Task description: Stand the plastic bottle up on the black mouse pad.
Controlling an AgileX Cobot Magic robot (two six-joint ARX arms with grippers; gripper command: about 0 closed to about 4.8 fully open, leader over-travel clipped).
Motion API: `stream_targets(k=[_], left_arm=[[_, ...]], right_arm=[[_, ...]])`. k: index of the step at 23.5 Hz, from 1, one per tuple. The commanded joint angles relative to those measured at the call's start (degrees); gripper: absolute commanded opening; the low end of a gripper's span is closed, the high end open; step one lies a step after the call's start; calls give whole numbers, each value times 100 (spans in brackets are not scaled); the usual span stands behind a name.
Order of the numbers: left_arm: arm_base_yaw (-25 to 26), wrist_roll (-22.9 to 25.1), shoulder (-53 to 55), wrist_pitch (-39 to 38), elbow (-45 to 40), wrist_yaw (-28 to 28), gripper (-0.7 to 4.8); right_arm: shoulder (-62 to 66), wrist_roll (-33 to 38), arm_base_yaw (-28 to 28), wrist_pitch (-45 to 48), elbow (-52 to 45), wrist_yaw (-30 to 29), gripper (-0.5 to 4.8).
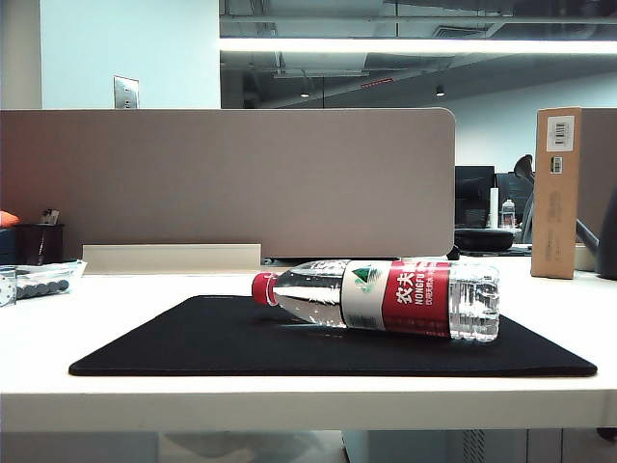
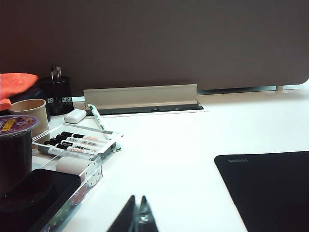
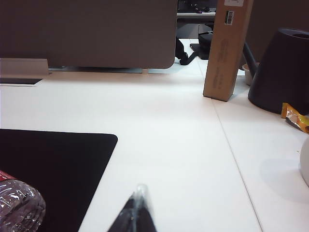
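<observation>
My left end effector (image 2: 136, 215) hovers clenched over bare tabletop (image 2: 169, 154), left of the mouse pad (image 1: 241, 342). The bottle (image 1: 386, 297) lies sideways on it, cap leftward. My right end effector (image 3: 137, 208), also clenched, hangs right of the pad; I should open there and tip the bottle upright. Only the left wrist view shows the marker tray (image 2: 77, 142).

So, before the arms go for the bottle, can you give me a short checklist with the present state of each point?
1. Bottle fully on the mouse pad: ok.
2. Bottle standing: not ok, it lies on its side.
3. Red cap on: ok.
4. Left gripper off the pad, shut, empty: ok.
5. Right gripper shut, empty, beside the pad's corner: ok.
6. Bottle full or empty: cannot tell.
</observation>
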Motion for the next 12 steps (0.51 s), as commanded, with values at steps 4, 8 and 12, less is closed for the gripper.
stream_targets(k=[4, 8, 12], left_arm=[[0, 22, -2, 50, 24, 15, -4], [-7, 22, -2, 50, 24, 17, -4], [-463, 22, 0, 44, 22, -245, -4]], right_arm=[[-4, 114, 7, 101, -24, -9, -8], [-4, 330, 7, 101, -24, 9, -8], [-4, 330, 7, 142, -24, -13, -8]])
